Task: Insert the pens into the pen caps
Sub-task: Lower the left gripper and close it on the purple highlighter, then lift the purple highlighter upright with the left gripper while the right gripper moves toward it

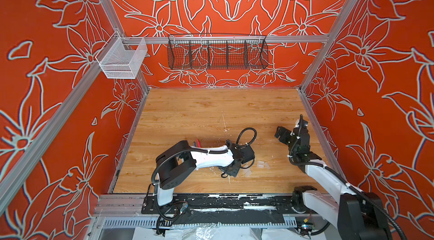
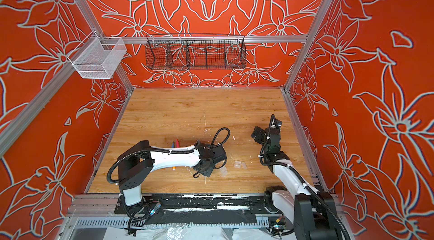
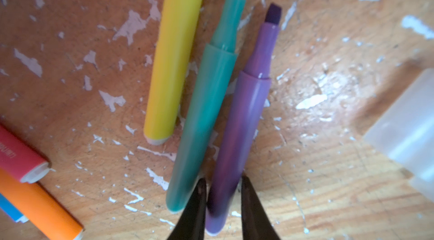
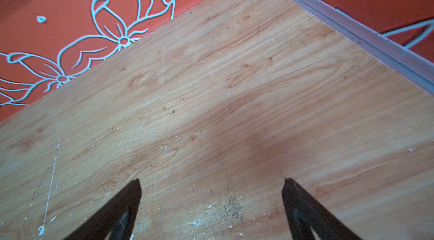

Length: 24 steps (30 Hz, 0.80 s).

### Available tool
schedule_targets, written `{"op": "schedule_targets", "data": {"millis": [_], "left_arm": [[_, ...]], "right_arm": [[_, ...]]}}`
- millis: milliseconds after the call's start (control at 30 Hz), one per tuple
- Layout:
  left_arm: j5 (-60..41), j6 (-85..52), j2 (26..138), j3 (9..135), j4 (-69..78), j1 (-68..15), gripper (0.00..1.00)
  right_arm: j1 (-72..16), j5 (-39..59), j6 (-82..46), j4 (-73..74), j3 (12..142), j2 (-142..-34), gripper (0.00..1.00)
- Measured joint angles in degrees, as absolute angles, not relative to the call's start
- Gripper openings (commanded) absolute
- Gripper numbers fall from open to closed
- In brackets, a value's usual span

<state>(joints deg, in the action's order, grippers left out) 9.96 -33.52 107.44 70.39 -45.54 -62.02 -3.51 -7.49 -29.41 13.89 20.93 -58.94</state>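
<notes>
In the left wrist view my left gripper (image 3: 223,182) is part open around the purple pen (image 3: 244,119) near its back end, and the pen's uncapped tip points away. A green pen (image 3: 206,109) lies right against it, with a yellow pen (image 3: 173,50) beyond that. Pink (image 3: 18,154), orange (image 3: 40,206) and blue (image 3: 9,210) pens lie together off to one side. A clear pen cap (image 3: 408,128) sits at the frame edge. In a top view more pen caps (image 1: 261,164) lie right of the left gripper (image 1: 231,171). My right gripper (image 4: 212,184) hangs open over bare wood.
A black wire basket (image 1: 217,52) hangs on the back rail and a white mesh basket (image 1: 121,59) on the left rail. An aluminium frame rail (image 4: 352,29) runs along the table's right edge. White paint flecks dot the wood around the pens.
</notes>
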Motion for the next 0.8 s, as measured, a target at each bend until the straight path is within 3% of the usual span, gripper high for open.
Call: {"op": "schedule_targets", "data": {"millis": [700,800], "left_arm": [[7.73,-32.21,109.60,73.06,-46.02,-61.06,0.17],[7.77,-32.21,109.78,73.32,-46.11,-61.01,0.12]], "right_arm": [[-3.51,-7.46,-29.41,13.63,20.95,-59.20,0.96],[-3.51,-7.46,-29.41,13.50,20.95,-59.20,0.95]]}}
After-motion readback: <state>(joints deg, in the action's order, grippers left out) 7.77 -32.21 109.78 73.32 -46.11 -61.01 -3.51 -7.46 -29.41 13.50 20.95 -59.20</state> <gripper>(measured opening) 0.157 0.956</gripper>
